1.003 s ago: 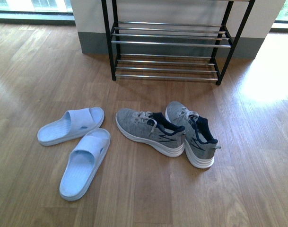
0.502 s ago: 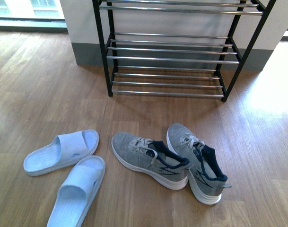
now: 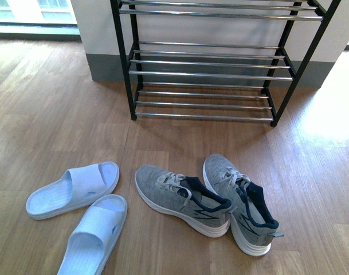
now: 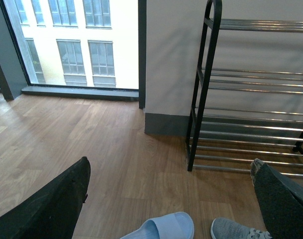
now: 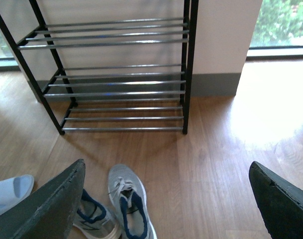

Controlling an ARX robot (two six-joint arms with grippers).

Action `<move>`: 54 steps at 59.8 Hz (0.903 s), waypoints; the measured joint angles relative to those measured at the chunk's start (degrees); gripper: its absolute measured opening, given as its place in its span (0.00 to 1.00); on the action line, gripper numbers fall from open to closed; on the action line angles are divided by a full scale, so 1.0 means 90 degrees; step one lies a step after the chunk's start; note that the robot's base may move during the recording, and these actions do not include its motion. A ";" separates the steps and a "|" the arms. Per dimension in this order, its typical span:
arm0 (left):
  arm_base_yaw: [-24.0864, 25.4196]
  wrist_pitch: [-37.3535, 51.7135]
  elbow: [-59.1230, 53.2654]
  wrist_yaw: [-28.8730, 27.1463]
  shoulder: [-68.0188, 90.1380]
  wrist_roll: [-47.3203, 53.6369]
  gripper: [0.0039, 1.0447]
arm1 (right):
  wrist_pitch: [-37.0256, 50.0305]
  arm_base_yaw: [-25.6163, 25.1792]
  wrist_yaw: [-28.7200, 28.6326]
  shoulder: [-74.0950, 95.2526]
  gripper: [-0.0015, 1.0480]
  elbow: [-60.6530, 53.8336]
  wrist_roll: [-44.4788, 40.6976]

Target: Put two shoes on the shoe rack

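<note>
Left hand [image 4: 169, 164] and right hand [image 5: 167, 164] hang spread, empty; grey sneakers [image 3: 183, 200] lie touching on the floor [image 3: 48, 114] beside pale blue slides [image 3: 74, 189], short of the shoe rack [image 3: 208, 75], so lifting one may drag its mate. Only the front view shows all four shoes; only wrist views show the hands.

place: home-like room | evidence: wood floor [image 3: 59, 114], shoe rack [image 3: 203, 75], loose shoes [image 3: 180, 197], tall window [image 4: 81, 45]
</note>
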 joint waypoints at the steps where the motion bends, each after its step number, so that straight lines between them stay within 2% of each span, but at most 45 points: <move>1: 0.0000 0.0000 0.0000 0.0002 0.0000 0.0000 0.91 | 0.0146 -0.0041 -0.0061 0.0284 0.91 0.0056 0.0036; 10: 0.0000 0.0000 0.0000 0.0000 0.0000 0.0000 0.91 | 0.2254 -0.0262 -0.0447 0.4226 0.91 0.0702 0.0250; 23: 0.0000 0.0000 0.0000 0.0002 0.0000 0.0002 0.91 | 0.4044 -0.0175 -0.0427 0.8352 0.91 0.1661 0.0185; 42: 0.0000 0.0000 0.0000 0.0000 0.0000 0.0002 0.91 | 0.4534 -0.0146 -0.0376 1.2546 0.91 0.3480 0.0039; 54: 0.0000 0.0000 0.0000 0.0002 0.0000 0.0002 0.91 | 0.4357 -0.0163 -0.0393 1.3726 0.91 0.4320 -0.0010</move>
